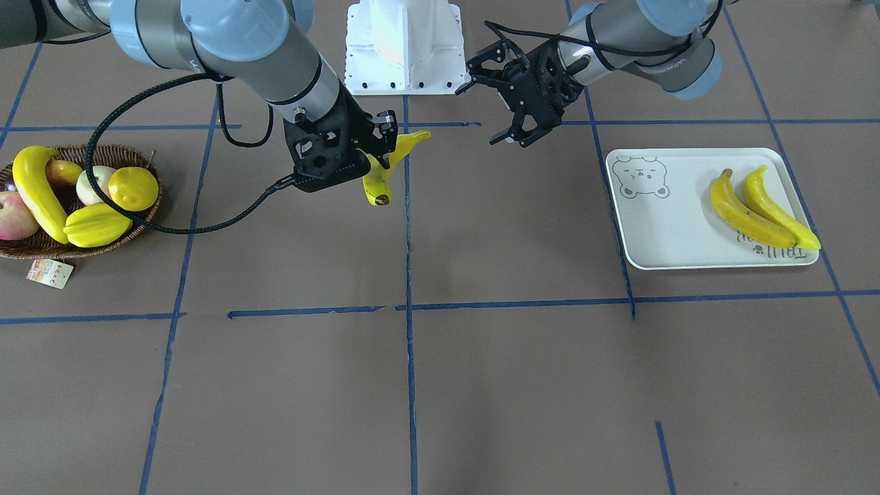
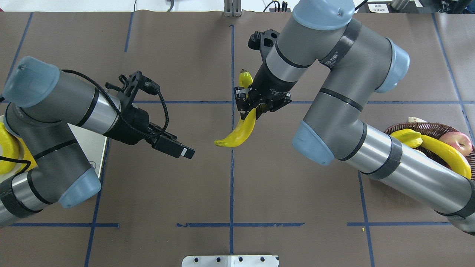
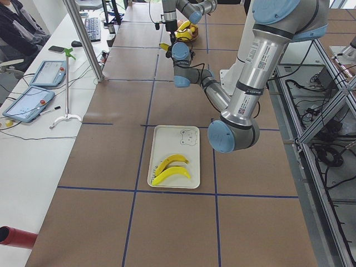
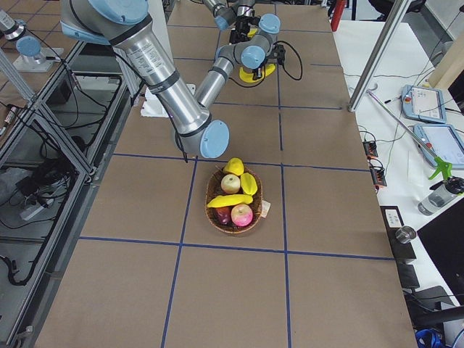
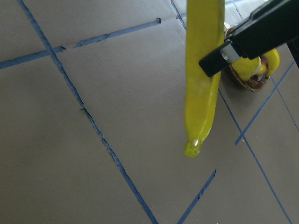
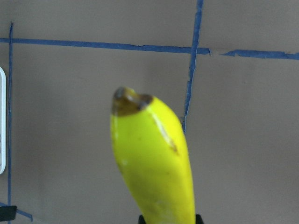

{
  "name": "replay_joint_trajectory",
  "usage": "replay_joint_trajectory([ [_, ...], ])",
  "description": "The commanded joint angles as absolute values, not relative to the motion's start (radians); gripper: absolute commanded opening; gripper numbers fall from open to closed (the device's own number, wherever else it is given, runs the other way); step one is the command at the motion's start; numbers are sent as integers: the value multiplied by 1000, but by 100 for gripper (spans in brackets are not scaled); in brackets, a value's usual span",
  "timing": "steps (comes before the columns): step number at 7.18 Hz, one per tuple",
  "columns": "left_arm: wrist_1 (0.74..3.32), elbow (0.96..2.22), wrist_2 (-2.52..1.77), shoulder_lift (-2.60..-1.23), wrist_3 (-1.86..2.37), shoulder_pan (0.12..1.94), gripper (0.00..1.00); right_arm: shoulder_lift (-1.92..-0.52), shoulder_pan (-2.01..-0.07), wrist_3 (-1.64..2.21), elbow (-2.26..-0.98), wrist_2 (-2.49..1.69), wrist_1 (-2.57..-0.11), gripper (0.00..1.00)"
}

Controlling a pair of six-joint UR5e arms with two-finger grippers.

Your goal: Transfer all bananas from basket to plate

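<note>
Over on the far left of the front-facing view sits the shallow oval dark-brown woven wicker basket (image 1: 82, 251), with its little paper tag (image 1: 49, 273) lying on the table (image 1: 481, 385) just in front. One long curved glossy yellow banana (image 1: 38, 192) lies in it, packed in with a ridged yellow starfruit (image 1: 96, 225), a round yellow lemon (image 1: 133, 188) and a couple of apples (image 1: 14, 214). Moving right, the right gripper (image 1: 380, 155) is up off the table, roughly over the blue tape line (image 1: 410, 275) down the middle. Its fingers are clamped around the middle of a second banana (image 1: 376, 184), which hangs tilted with the dark tip pointing down. Next along, the left gripper (image 1: 481, 110) hovers near it but not touching, fingers spread wide with nothing between them. Far right is the flat rectangular off-white plate (image 1: 660, 227) with rounded corners and a grey bear face print, well apart from the basket. Two more yellow bananas (image 1: 746, 216) lie side by side on its right half, right up against each other, the outer one greenish at its end.
</note>
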State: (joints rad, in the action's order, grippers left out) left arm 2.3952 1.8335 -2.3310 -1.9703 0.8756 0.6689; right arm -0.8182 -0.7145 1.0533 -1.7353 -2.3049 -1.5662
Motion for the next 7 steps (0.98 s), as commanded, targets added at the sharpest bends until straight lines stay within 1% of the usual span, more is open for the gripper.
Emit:
replay_joint_trajectory([
  [1, 2395, 1813, -2332, -2008, 847, 657, 98, -776, -681, 1106, -1717, -2307, -1566, 1],
  [2, 2396, 1789, -2332, -2028, 847, 657, 95, -772, -666, 1117, -1717, -2306, -1566, 2],
  [4, 2395, 1779, -2333, -2028, 848, 655, 82, -759, -649, 1131, -1718, -2306, -1566, 2],
  [5, 2395, 1775, -2333, -2028, 848, 655, 78, -752, -647, 1131, -1717, -2306, -1565, 3],
  [7, 2396, 1776, -2335, -2029, 850, 638, 79, -746, -647, 1131, -1717, -2306, -1563, 3],
])
